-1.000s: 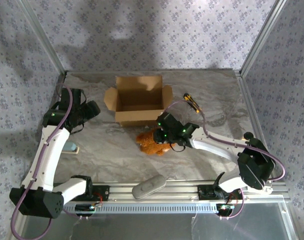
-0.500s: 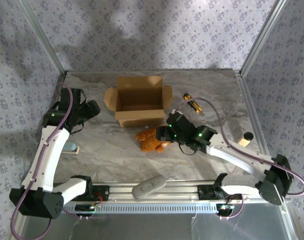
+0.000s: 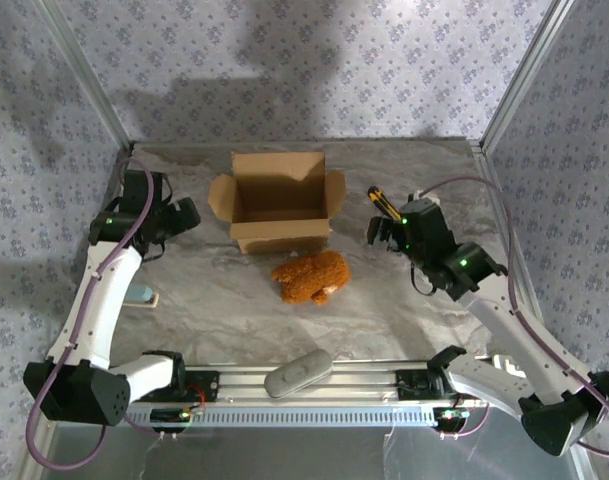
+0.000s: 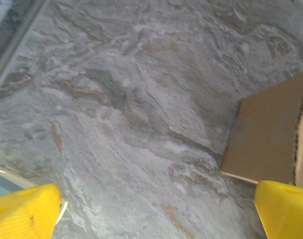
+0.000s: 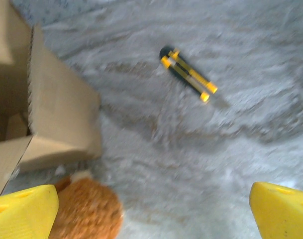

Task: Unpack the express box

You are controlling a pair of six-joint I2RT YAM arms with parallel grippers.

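Soft, even light. Grey shadows mottle the patterned wall [image 3: 314, 70] across the overhead frame's top. The right wrist view is blurred, softening the express box [image 5: 56, 114] at left.

Marbled grey table [image 4: 131, 99], express box [image 4: 268, 134] flap at right, left claw [image 4: 153, 214] spread wide

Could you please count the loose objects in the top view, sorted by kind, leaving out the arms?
Cardboard box: 1
Plush toy: 1
Black-and-yellow tool: 1
Grey oblong object: 1
Pale blue item, partly hidden: 1
Total: 5
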